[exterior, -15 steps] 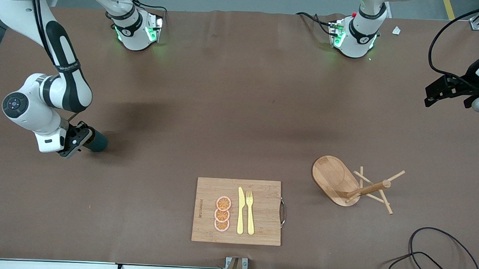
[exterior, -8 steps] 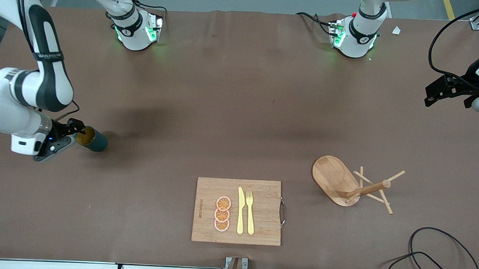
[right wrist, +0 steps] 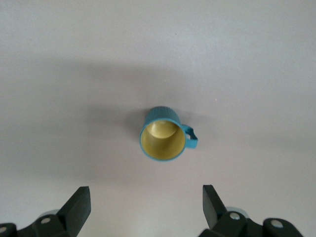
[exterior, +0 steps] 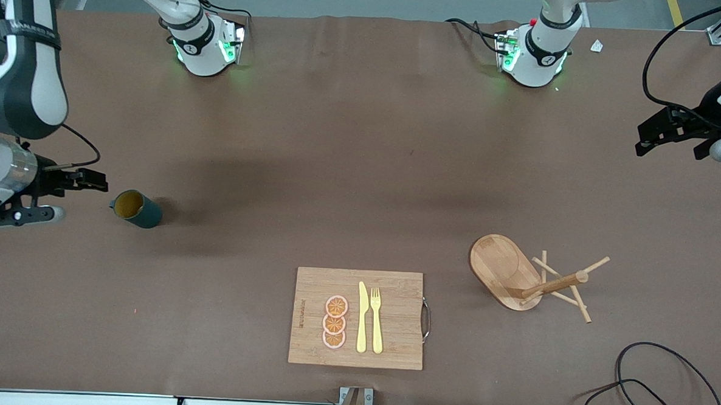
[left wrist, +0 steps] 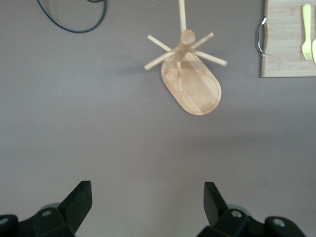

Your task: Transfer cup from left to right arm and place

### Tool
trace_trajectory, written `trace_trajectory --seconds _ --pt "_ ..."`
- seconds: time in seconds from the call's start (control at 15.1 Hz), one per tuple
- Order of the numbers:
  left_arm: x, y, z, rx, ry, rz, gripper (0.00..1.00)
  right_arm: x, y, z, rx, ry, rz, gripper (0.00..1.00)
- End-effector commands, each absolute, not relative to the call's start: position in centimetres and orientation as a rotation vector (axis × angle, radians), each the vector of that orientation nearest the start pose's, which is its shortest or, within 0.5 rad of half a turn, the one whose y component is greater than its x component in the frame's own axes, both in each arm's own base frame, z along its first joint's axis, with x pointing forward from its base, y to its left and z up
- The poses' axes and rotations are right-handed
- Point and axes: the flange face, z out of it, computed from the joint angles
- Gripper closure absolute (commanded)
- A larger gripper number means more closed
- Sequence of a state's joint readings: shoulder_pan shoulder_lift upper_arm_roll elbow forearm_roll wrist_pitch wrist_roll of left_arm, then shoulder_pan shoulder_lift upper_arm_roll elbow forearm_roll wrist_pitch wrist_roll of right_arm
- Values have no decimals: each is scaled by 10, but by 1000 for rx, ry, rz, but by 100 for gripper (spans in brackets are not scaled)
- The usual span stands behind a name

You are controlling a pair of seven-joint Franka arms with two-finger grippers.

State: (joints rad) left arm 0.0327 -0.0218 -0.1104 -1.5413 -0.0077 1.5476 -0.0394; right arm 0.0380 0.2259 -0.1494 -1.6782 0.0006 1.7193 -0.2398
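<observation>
Now that the right gripper [exterior: 72, 193] has let go and drawn back from the cup [exterior: 135, 208], stands upright and free on the bench [exterior: 362, 166] at the right arm's end, with nothing gripping it. Right gripper spread wide, hanging high above the cup. Left gripper [exterior: 671, 132] also wide, waiting over the bench's other end. Looks placed; task likely done.

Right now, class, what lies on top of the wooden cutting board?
On the cutting board lie three orange slices in a row, a yellow knife and a yellow fork side by side. Whatever is beneath the board is covered.
</observation>
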Motion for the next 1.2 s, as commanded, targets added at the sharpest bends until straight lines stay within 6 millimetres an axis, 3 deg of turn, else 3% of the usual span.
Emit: trace_trajectory --seconds 0.0,0.2,0.33,0.66,0.93,1.13 --pt "535 -46 651 -3167 90 -24 0 597 -57 491 -3130 -82 306 0" --pt "527 -52 659 -3153 96 -32 0 600 -49 544 -3146 -56 294 0" --pt "521 -57 664 -3151 94 -32 0 597 -49 562 -3153 -50 328 0" --pt "509 -58 673 -3141 98 -44 0 596 -60 573 -3147 -22 292 0" --pt "511 -57 668 -3142 95 -32 0 587 -93 588 -3144 62 227 0" --pt "514 -50 665 -3141 78 -30 0 570 -93 606 -3152 52 185 0"
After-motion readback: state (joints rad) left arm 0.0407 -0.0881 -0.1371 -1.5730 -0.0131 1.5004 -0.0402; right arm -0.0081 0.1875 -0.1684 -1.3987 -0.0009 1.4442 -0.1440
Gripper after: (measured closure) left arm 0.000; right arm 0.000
